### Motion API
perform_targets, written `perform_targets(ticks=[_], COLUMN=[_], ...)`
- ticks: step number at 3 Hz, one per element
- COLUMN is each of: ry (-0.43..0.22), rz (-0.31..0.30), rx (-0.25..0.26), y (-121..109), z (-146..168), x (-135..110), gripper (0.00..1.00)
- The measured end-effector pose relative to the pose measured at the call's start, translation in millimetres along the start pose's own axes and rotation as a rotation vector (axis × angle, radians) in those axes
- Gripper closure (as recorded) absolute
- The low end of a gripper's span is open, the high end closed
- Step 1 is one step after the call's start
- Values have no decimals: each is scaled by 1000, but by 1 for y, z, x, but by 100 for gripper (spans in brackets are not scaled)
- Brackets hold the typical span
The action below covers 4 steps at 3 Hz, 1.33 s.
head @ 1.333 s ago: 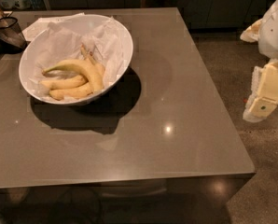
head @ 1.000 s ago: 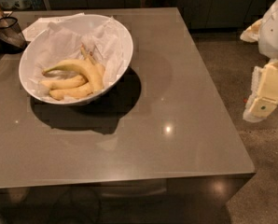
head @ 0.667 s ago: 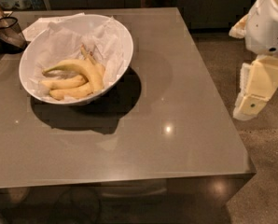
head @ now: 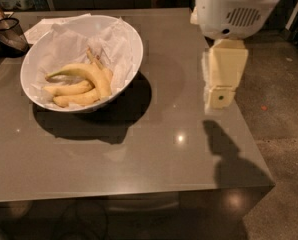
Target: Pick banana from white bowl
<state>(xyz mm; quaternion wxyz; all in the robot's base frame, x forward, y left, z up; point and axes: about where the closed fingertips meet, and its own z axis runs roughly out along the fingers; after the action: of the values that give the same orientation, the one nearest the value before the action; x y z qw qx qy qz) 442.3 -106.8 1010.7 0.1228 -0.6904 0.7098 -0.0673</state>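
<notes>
The banana (head: pixel 87 72) is the longest curved yellow one, lying on top of two shorter, paler bananas (head: pixel 71 90) in the white bowl (head: pixel 134 40). The bowl is lined with crumpled white paper (head: pixel 111 36) and stands on the left part of the grey table (head: pixel 154 149). My gripper (head: pixel 219 97) is open, with the cream part that hangs from the white housing as one of its fingers. It is above the right part of the table, well to the right of the bowl, and touches nothing.
A dark container (head: pixel 6 34) stands at the table's far left, near the bowl. A white napkin (head: pixel 36 30) lies behind the bowl. The table's right edge drops to a speckled floor (head: pixel 284 134). Dark cabinets run along the back.
My arm has swung in from beyond the table's right edge and now hangs over the right part of the table. The bowl and bananas have not moved.
</notes>
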Motion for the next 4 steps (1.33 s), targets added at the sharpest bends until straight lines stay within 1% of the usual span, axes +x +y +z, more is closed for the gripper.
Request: perform_targets(ticks=[1, 2, 3, 4], ry=[-16, -48, -93, -148], rz=[-11, -27, -53, -113], rx=[30, 53, 41, 48], y=[-5, -12, -34, -71], z=[-4, -8, -4, 0], x=[-8, -25, -57, -107], gripper=[0, 0, 0, 0])
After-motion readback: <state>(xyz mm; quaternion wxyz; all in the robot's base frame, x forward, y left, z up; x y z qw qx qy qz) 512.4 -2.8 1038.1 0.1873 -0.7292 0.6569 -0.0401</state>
